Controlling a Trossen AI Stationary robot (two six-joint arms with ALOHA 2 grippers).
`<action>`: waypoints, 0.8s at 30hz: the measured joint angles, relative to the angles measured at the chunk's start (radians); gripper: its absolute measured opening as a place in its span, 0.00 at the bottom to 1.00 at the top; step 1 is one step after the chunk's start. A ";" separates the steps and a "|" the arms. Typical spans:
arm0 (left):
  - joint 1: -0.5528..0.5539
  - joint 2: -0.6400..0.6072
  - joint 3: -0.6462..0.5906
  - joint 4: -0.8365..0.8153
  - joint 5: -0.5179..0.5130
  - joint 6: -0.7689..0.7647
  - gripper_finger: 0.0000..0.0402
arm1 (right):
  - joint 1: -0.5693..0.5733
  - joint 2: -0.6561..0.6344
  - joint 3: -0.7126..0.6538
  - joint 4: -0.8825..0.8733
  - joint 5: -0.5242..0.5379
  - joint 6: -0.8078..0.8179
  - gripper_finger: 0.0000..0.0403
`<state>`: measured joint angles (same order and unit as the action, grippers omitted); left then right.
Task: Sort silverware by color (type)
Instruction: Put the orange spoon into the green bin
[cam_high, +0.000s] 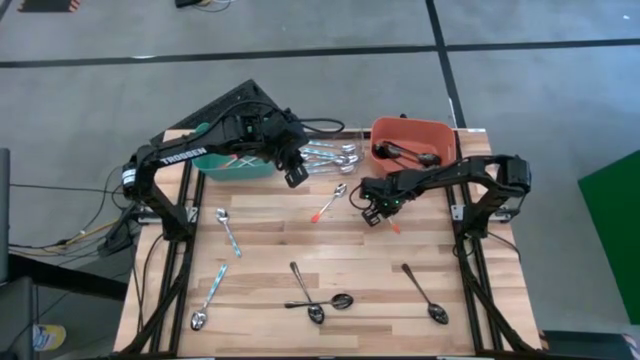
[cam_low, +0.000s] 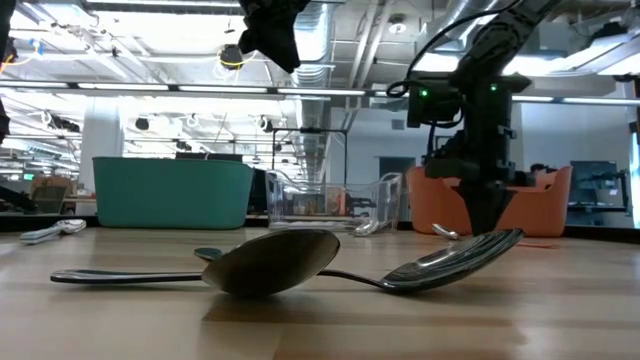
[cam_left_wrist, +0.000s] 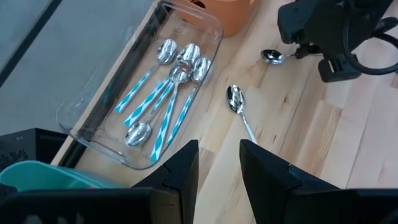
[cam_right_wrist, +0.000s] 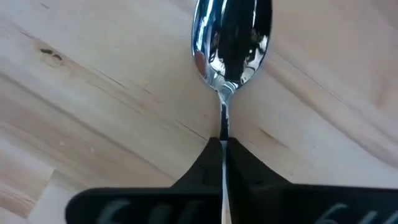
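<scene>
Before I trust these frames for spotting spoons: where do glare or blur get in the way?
Low view: the nearest spoon looms large, its bowl dark against bright ceiling lights. Right wrist view: the spoon bowl mirrors the dark right gripper. High view: evenly lit.

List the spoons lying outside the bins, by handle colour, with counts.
Teal spoons: 2
Orange-red spoons: 2, one pinched in the right gripper
Dark spoons: 3
Total: 7
</scene>
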<state>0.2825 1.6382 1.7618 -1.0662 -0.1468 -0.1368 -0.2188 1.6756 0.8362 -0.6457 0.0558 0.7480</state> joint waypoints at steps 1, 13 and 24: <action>0.000 0.000 0.000 -0.004 0.000 0.000 0.26 | 0.006 0.012 0.002 0.000 -0.001 -0.002 0.03; 0.001 0.000 0.000 -0.024 -0.085 0.007 0.26 | 0.070 -0.208 0.018 -0.004 -0.026 -0.017 0.02; -0.001 0.018 0.001 -0.014 -0.070 0.068 0.31 | 0.118 -0.516 0.019 0.089 0.030 -0.023 0.02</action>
<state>0.2812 1.6560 1.7624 -1.0798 -0.2170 -0.0685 -0.1009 1.1597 0.8551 -0.5569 0.0862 0.7249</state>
